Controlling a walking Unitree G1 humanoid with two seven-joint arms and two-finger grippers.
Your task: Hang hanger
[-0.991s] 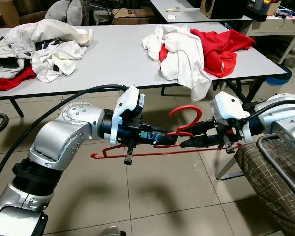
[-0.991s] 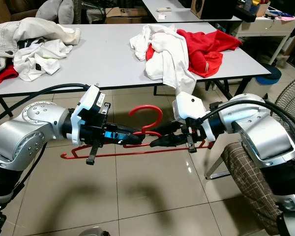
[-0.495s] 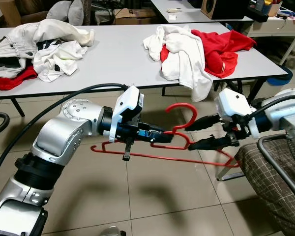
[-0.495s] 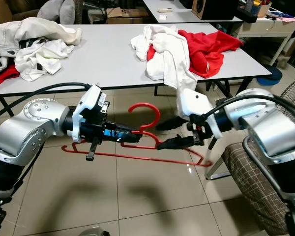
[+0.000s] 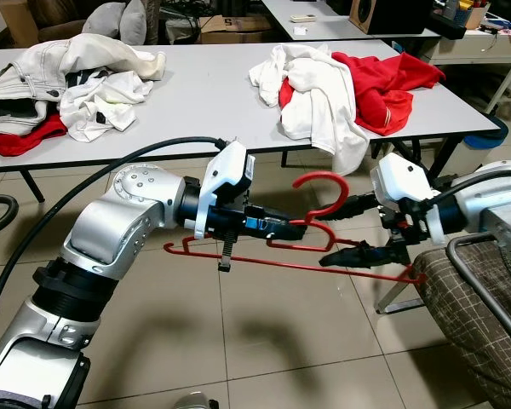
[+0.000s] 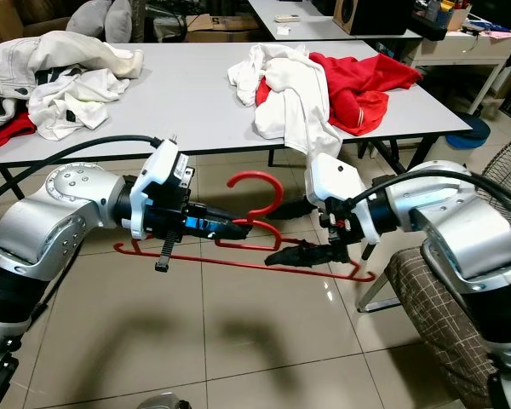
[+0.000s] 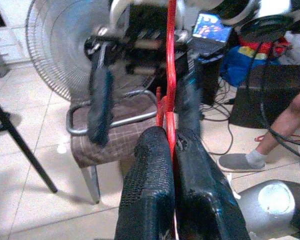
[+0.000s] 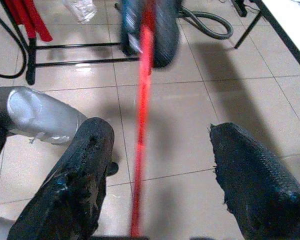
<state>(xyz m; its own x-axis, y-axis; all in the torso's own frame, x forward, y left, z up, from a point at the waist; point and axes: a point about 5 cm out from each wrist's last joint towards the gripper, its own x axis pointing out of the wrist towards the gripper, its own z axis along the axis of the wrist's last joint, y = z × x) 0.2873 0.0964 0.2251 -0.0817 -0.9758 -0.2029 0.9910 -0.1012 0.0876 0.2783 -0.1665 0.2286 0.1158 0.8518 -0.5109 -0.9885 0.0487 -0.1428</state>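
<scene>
A red hanger (image 5: 320, 183) hangs in the air over the tiled floor in front of me, hook up, its bottom bar (image 6: 238, 260) sloping down to the right. My left gripper (image 5: 298, 228) is shut on the hanger just below the hook, and the left wrist view shows its fingers (image 7: 150, 165) pinching the red wire (image 7: 171, 75). From the right, my right gripper (image 6: 283, 232) stands open around the hanger, one finger above the shoulder and one by the bottom bar. In the right wrist view the red hanger (image 8: 142, 100) runs between the spread fingers (image 8: 90, 165) without touching them.
A long grey table (image 5: 196, 102) stands behind, with a heap of white and red clothes (image 5: 341, 85) and another clothes pile (image 5: 68, 77) at the left. A chair with a checked cushion (image 5: 468, 307) is close at my right. A fan (image 7: 60, 50) and a person's leg (image 7: 285, 125) are nearby.
My right gripper has opened and let go of the hanger. The hanger's right end has dropped, and my left gripper has held it nearly in place.
</scene>
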